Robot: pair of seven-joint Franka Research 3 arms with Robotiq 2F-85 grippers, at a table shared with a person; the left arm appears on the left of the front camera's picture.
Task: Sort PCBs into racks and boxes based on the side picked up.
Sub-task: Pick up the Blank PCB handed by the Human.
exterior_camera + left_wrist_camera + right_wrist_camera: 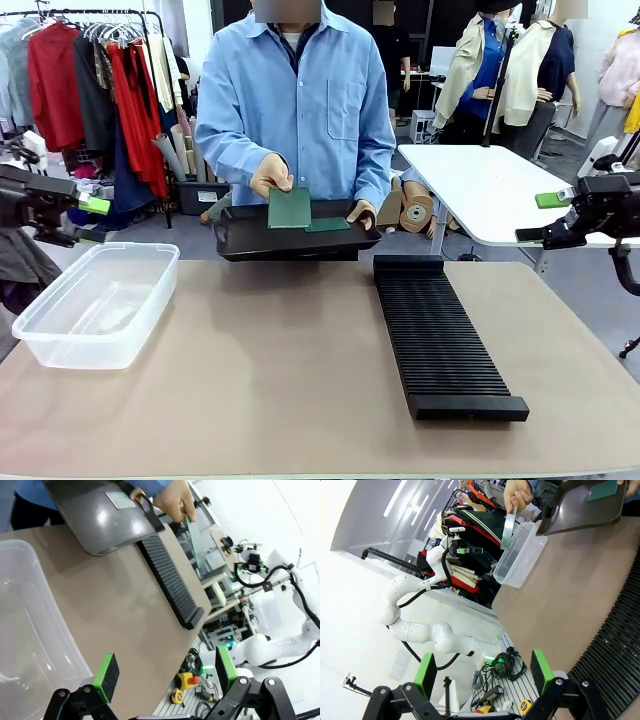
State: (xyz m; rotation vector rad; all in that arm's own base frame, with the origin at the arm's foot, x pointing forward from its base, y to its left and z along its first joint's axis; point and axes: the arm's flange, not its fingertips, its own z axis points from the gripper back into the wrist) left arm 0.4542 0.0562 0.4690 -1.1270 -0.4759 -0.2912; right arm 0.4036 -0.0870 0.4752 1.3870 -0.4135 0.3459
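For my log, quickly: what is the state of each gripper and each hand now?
Left gripper: open, empty.
Right gripper: open, empty.
One hand of the person: holds a PCB.
Other hand: holds the black tray.

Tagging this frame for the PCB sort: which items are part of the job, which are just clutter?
Job: held PCB; flat PCB on the black tray; slotted rack; clear tub; left gripper and right gripper, both open.
Lying about: hanging clothes; white table; cardboard rolls.
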